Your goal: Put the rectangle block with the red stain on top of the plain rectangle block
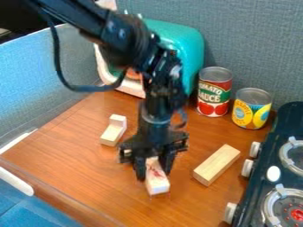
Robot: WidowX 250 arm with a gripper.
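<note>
The black gripper (154, 166) is low over the middle front of the table, shut on the far part of the rectangle block with the red stain (157, 178). One finger stands along each long side of this pale block, and its near end sticks out toward the camera. I cannot tell whether the block touches the table. To the right, apart from it, the plain rectangle block (216, 165) lies flat and slanted on the wooden table (106, 177).
An L-shaped wooden piece (114, 130) lies left of the arm. Behind stand a teal toaster-like toy (188, 48), a tomato sauce can (214, 91) and a yellow-labelled can (251, 108). A black toy stove (284, 150) with knobs borders the right side.
</note>
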